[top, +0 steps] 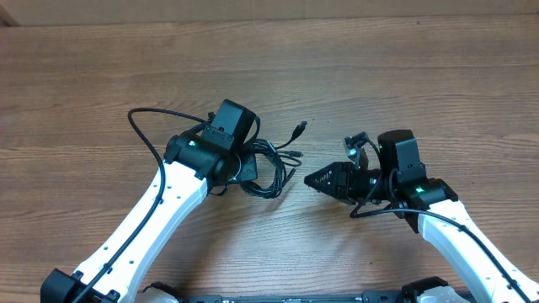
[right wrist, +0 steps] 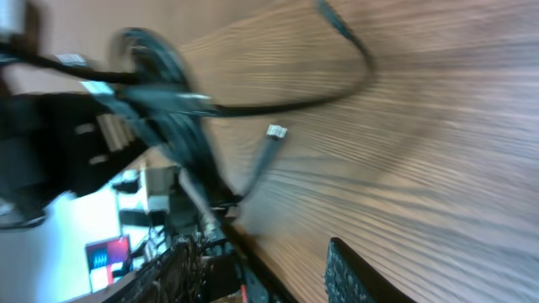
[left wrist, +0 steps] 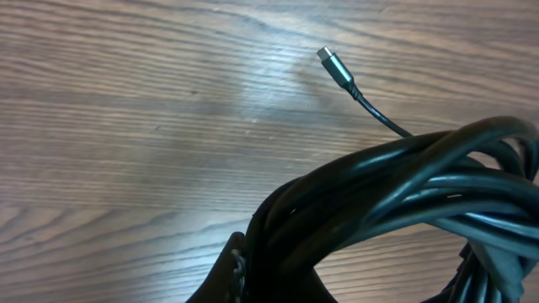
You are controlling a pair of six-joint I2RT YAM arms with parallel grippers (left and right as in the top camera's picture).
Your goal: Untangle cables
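Note:
The thin black cables (top: 271,167) hang in one tangled bundle from my left gripper, above the middle of the wooden table, with a plug tip (top: 301,127) sticking out to the upper right. My left gripper (top: 248,167) is shut on the bundle's left side. In the left wrist view the looped cords (left wrist: 396,194) fill the jaws (left wrist: 286,282), and the silver plug tip (left wrist: 334,66) hangs above the wood. My right gripper (top: 310,178) is open and empty, pointing left just right of the bundle. The blurred right wrist view shows the bundle (right wrist: 168,93), a plug end (right wrist: 276,131) and my open fingers (right wrist: 265,269).
The left arm's own thicker black cable (top: 143,130) loops out over the table to the left. The wooden table (top: 404,76) stretches to the back and both sides. The table's front edge shows in the right wrist view (right wrist: 253,244).

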